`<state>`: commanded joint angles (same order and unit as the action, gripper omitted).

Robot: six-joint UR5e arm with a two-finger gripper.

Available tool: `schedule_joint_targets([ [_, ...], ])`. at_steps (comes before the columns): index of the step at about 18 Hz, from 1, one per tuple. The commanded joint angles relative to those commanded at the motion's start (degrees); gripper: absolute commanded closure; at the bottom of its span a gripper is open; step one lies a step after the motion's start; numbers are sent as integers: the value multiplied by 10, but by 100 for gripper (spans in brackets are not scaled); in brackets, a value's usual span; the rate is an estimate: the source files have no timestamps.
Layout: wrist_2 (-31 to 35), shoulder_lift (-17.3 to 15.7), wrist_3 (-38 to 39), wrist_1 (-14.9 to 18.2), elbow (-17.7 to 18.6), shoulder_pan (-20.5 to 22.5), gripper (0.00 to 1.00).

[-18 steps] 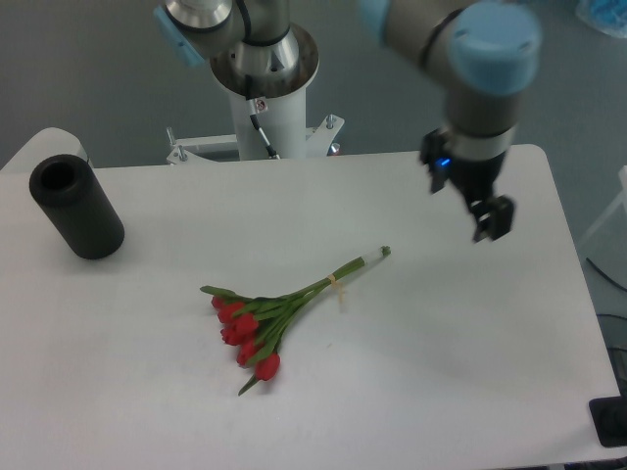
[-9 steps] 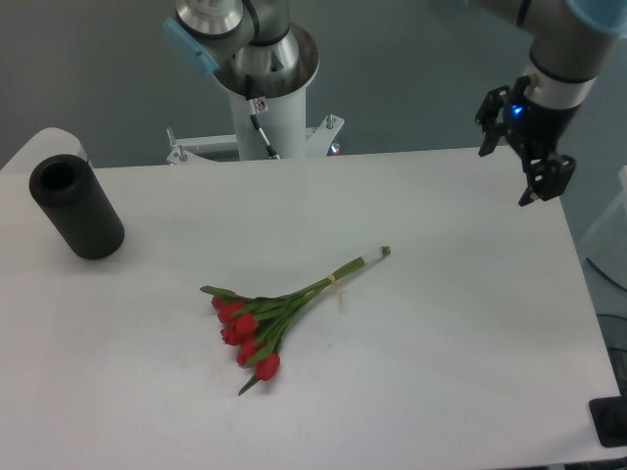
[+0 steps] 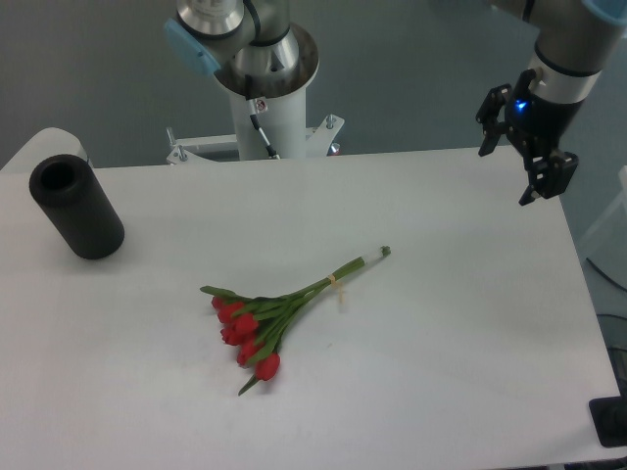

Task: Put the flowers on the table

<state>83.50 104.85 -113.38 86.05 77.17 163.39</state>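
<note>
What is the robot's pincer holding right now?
Nothing. The pincer is up by the far right edge of the table, open and empty. The flowers lie flat on the table, away from it.

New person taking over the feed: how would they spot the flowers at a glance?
Start from the white table and look just left of its middle. The flowers lie flat there, red heads toward the front edge, tied green stems pointing back-right. The only other item, a black cylinder, is plain and dark.

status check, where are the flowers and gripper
Gripper empty, jaws open, raised at right rear. Flowers lying flat on table. Nothing in the way.
</note>
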Motion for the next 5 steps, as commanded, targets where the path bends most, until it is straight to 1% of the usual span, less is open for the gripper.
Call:
schedule_joint_targets([
  [5,-1,-3,3,1,-9,-2,0],
])
